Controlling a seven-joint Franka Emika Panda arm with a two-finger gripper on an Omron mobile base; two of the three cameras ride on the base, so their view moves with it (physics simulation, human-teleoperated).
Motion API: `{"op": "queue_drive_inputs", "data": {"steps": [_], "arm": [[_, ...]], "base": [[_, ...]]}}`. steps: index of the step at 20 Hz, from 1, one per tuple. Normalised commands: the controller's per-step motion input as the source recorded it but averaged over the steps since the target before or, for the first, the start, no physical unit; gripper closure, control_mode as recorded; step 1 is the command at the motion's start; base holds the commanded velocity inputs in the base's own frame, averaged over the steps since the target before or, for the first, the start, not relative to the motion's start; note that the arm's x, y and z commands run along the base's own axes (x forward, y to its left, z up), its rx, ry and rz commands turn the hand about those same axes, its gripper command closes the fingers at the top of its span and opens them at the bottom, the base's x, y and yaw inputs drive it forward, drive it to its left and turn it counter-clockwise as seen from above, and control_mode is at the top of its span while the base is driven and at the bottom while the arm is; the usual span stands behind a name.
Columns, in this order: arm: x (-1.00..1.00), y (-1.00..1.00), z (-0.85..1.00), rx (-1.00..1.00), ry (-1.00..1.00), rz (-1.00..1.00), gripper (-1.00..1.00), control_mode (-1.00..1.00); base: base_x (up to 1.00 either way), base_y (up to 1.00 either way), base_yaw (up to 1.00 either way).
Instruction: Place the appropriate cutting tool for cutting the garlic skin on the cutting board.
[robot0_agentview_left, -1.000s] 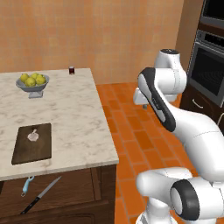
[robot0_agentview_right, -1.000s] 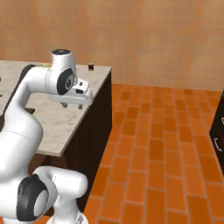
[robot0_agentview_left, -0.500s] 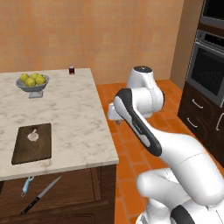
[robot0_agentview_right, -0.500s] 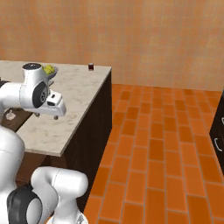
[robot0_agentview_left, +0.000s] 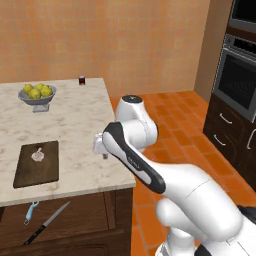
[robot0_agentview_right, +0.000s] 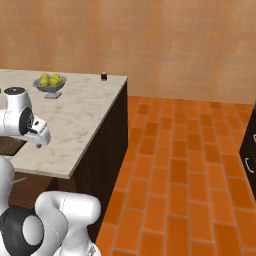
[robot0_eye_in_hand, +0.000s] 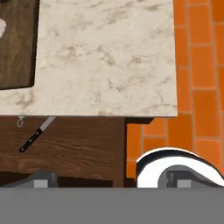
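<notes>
The cutting tool (robot0_agentview_left: 47, 229), a slim knife with a silver blade and black handle, lies on a brown wooden surface below the counter's front edge; the hand view has the knife (robot0_eye_in_hand: 36, 134) at lower left. The dark brown cutting board (robot0_agentview_left: 34, 169) lies on the marble counter with the garlic (robot0_agentview_left: 37, 154) on its far end. In the hand view, the board (robot0_eye_in_hand: 15, 52) fills the top left corner, the garlic (robot0_eye_in_hand: 2, 28) cut by the edge. My gripper (robot0_agentview_left: 103, 154) hovers over the counter's front right part, right of the board, open and holding nothing; its fingertips (robot0_eye_in_hand: 42, 177) stand far apart.
A light-blue-handled peeler (robot0_agentview_left: 31, 212) lies beside the knife. A grey bowl of yellow-green fruits (robot0_agentview_left: 36, 93) and a small dark jar (robot0_agentview_left: 82, 80) stand at the counter's far end. Orange brick floor (robot0_agentview_right: 190, 165) lies right of the counter, with oven cabinets (robot0_agentview_left: 240, 85) beyond.
The arm has swung left, from above the brick floor to above the counter's front right corner, and the hand has come lower.
</notes>
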Motion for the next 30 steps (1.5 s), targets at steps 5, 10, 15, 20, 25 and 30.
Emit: {"op": "queue_drive_inputs", "data": {"steps": [5,10,15,20,25,30], "arm": [[-0.71,1.0,-0.43,0.07,0.12,-0.07,-1.0,-1.0],[-0.62,0.79,-0.59,0.05,0.11,-0.05,-1.0,-1.0],[-0.11,0.78,-0.6,0.0,0.19,-0.03,-1.0,-1.0],[-0.1,0.48,-0.34,-0.02,0.12,0.0,-1.0,-1.0],[-0.06,0.4,-0.3,-0.15,0.05,0.0,-1.0,-1.0],[0.24,0.13,-0.37,-0.11,0.0,0.0,-1.0,-1.0]], "base": [[0.0,0.0,0.0],[0.0,0.0,0.0],[0.0,0.0,0.0],[0.0,0.0,0.0],[0.0,0.0,0.0],[0.0,0.0,0.0]]}}
